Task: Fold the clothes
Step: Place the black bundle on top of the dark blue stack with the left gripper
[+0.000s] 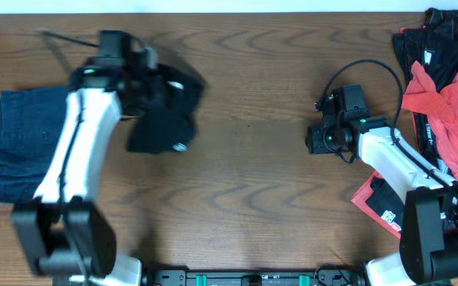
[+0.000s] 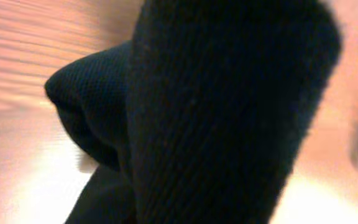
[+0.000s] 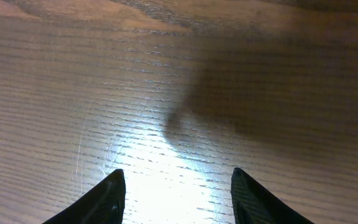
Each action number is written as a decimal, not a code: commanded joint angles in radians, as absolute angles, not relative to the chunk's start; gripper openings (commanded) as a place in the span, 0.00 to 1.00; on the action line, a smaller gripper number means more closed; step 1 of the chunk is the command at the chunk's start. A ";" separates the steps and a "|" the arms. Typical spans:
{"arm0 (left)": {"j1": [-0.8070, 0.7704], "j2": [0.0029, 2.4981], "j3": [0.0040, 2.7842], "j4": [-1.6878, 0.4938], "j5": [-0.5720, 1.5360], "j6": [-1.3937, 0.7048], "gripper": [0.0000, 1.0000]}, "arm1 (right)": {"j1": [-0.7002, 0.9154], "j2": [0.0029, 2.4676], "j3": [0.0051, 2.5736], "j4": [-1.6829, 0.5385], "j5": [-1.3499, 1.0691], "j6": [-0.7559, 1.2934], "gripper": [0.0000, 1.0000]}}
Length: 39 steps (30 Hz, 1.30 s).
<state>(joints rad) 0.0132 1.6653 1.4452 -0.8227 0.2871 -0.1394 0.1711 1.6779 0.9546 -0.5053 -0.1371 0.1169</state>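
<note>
Fingers of left gripper (image 1: 151, 83) closed and, by the overhead view, pinched on small black knit garment (image 1: 164, 119), which hangs bunched above dark-brown wood-grain table (image 1: 245, 183) just beside left arm. Fingers themselves hidden in left wrist view, about half filled by coarse black ribbed fabric close against the lens. Black fingertips (image 3: 114, 199) of right gripper (image 3: 178, 202) set moderately apart, nothing between them, bare tabletop beneath. Right gripper well apart from every garment, pointed toward table centre.

Progress, as judged: early to middle.
- **Apparently done:** folded stack of dark-blue cloth (image 1: 14, 147) at far left edge, layered and roughly squared, partly under left arm.
- **In hand:** black knit garment, crumpled, no clean fold visible, outline blurred.
- **Left to do:** tangled heap of coral-red and black sports pieces (image 1: 444, 87) at far right edge, unfolded, white tags showing.
- **Also left:** flat red-and-black piece with white tag (image 1: 380, 205) near base of right arm, partly hidden by it.

Appearance of the clothes: soft, limp, seemingly thin stretch material. Black piece matte with visible rib texture, and a small pale spot near its lower edge, too small to identify. Coral pieces twisted together, edges overlapping, separate items not distinguishable. Likely handling: slack and prone to bunching, with flattening on the table needed before any crease.
</note>
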 commanded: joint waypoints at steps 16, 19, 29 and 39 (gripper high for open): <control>0.428 1.537 1.455 -0.733 0.164 -0.321 0.06 | 0.162 1.659 0.971 -0.525 -0.119 0.099 0.52; 0.476 1.537 1.455 -0.699 0.172 -0.343 0.06 | 0.162 1.659 0.971 -0.532 -0.119 0.099 0.53; 0.564 1.565 1.455 -0.683 0.117 -0.371 0.06 | 0.162 1.659 0.971 -0.550 -0.120 0.100 0.52; 0.619 1.613 1.455 -0.688 0.099 -0.372 0.06 | 0.162 1.659 0.971 -0.568 -0.120 0.099 0.53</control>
<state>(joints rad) 0.5991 1.5982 1.4452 -0.6918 0.1261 -0.3672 0.1711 1.6779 0.9546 -0.5652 -0.1295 0.1131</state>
